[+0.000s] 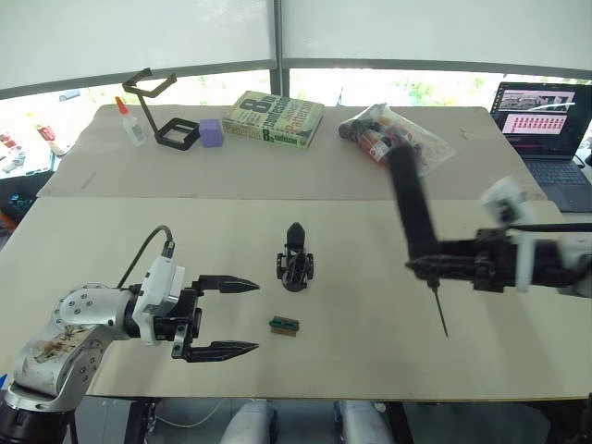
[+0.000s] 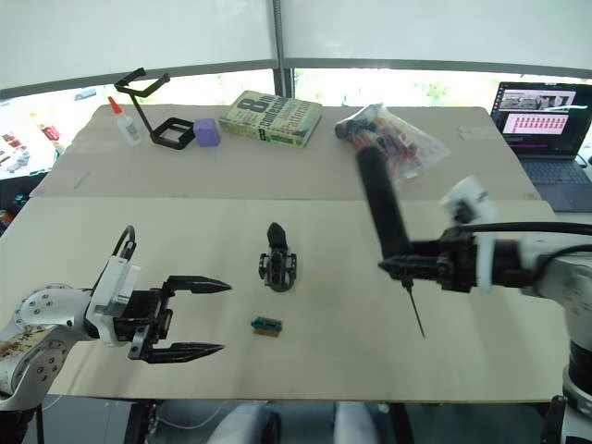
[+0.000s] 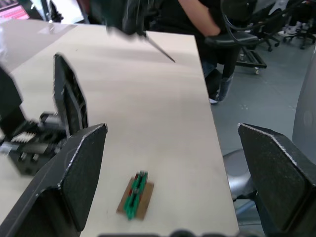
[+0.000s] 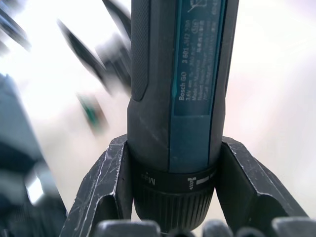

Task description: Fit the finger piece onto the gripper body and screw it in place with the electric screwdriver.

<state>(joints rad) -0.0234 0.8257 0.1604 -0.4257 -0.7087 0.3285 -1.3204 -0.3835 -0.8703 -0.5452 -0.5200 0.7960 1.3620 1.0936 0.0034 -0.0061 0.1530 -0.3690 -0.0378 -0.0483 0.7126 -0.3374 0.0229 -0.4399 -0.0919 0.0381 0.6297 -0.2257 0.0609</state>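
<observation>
In the left eye view, the right gripper (image 1: 450, 265) clamps the screwdriver (image 1: 412, 205) near its chuck, body angled up and away, bit (image 1: 438, 308) pointing down at the table (image 1: 518, 351) well to the right of the gripper body (image 1: 296, 261). The gripper body stands mid-table with a black finger pointing up; whether that is the finger piece already fitted cannot be told, and no loose piece is identifiable. The left gripper (image 1: 228, 317) hovers wide open and empty, near the gripper body, with a small green block (image 1: 283, 325) just beside its lower finger. In the right eye view, the screwdriver (image 2: 381, 202) shows motion blur; a fast swing could drive the bit into the table or past the screw. The gripper body (image 2: 277, 260) is unrestrained: bit pressure would likely tip or slide it unless the left gripper steadies it first. In the left wrist view, the open fingers (image 3: 74, 173) frame the green block (image 3: 136, 194), with the gripper body (image 3: 44, 133) off to one side; closing here risks grabbing the wrong part. In the right wrist view, both fingers (image 4: 106, 187) press the tool's collar (image 4: 173, 195); a grip this low leaves the long body top-heavy, so it may pivot and misalign the bit.
</observation>
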